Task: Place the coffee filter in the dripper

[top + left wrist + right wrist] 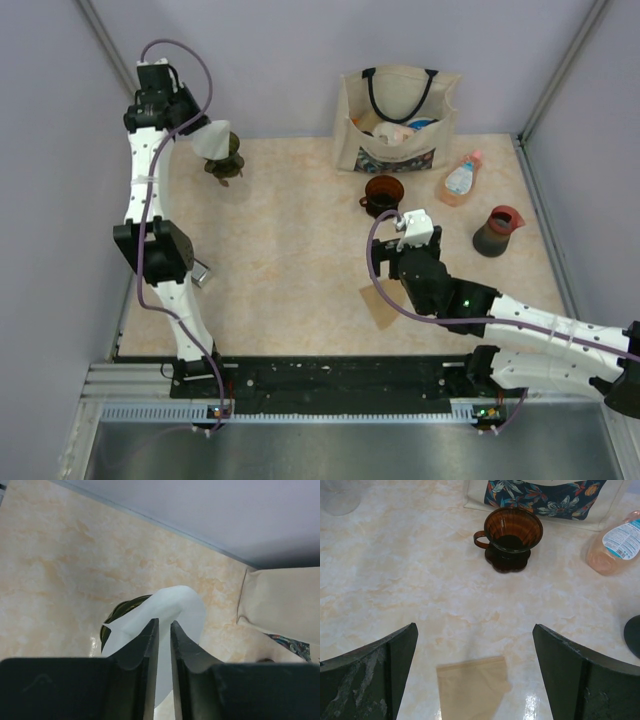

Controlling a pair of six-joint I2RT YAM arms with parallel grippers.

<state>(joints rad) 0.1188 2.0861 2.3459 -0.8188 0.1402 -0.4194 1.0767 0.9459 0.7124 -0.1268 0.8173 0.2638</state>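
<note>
A white coffee filter (215,138) (175,605) stands upright in a dark dripper (225,167) (117,614) at the far left of the table. My left gripper (195,125) (163,622) is right over it, its jaws drawn close with only a narrow slit. White paper shows through the slit, and whether it is pinched does not show. My right gripper (410,215) (475,626) hangs wide open and holds nothing. It is above a flat brown paper filter (380,305) (472,687) lying on the table. A brown glass dripper (383,190) (512,530) stands just beyond it.
A cream tote bag (398,120) (545,495) with a floral pocket stands at the back. To its right a pink bottle (460,180) (615,542) stands upright. A dark jug with a red lid (497,232) stands further right. Walls close the left, back and right.
</note>
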